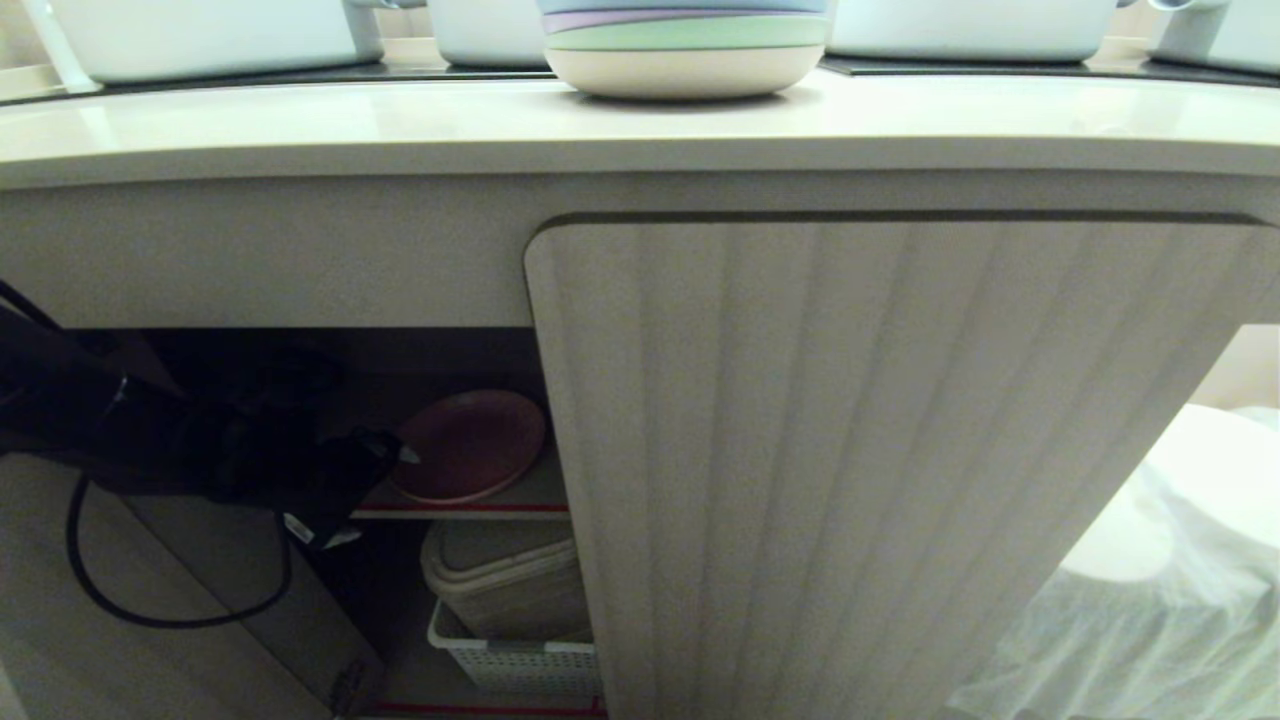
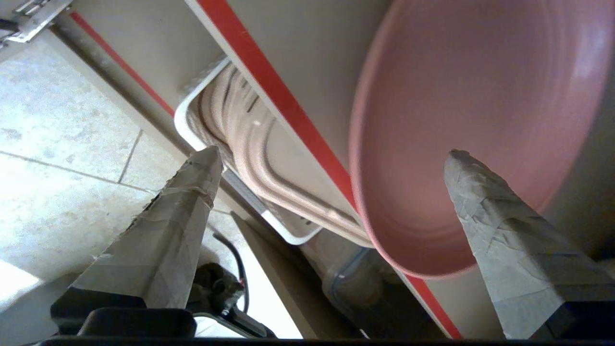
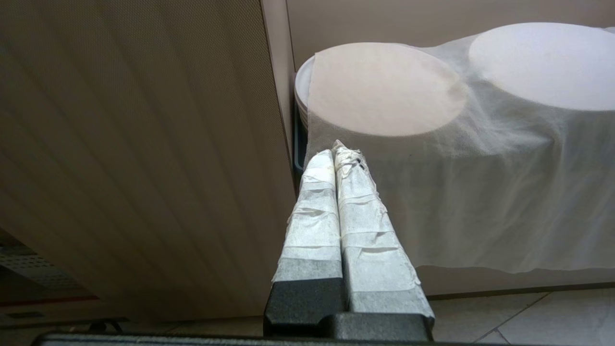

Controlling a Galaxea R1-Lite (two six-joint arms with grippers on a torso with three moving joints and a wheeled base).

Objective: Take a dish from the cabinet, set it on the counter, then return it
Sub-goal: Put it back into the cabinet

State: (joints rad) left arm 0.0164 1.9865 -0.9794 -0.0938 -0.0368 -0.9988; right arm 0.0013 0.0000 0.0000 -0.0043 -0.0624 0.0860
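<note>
A: Pink plastic, that is the dish point(image 1: 468, 445). It lies flat on the upper shelf point(image 1: 530, 495) of the cabinet point(image 1: 850, 450), close to the shelf's red front edge, just inside the open left half.

B: And in the left wrist view?

A: There the dish point(image 2: 473, 110) fills much of the picture, its low rim reaching out over the red edge of the shelf point(image 2: 307, 67).

B: Is the left gripper point(image 1: 400, 455) holding it?

A: No. Its fingers stand wide apart with nothing between them. One taped finger point(image 2: 499, 226) shows in front of the dish's face, the other point(image 2: 178, 216) is off to the side, below the shelf edge. Whether the first one touches the dish I cannot tell.

B: What sits under that shelf?

A: A beige box with a lid point(image 1: 505, 575) in a white perforated basket point(image 1: 510, 660), on the lower shelf.

B: The right side of the cabinet?

A: A fluted beige door point(image 1: 880, 470) covers it.

B: And above?

A: The counter point(image 1: 300, 125) runs across the top, with a stack of pastel plates point(image 1: 685, 45) near its front edge, about the middle.

B: The right gripper point(image 3: 342, 153)?

A: Its taped fingers are pressed together on nothing, beside the fluted door point(image 3: 139, 144), pointing at a white cloth point(image 3: 480, 182) draped over round shapes.
</note>
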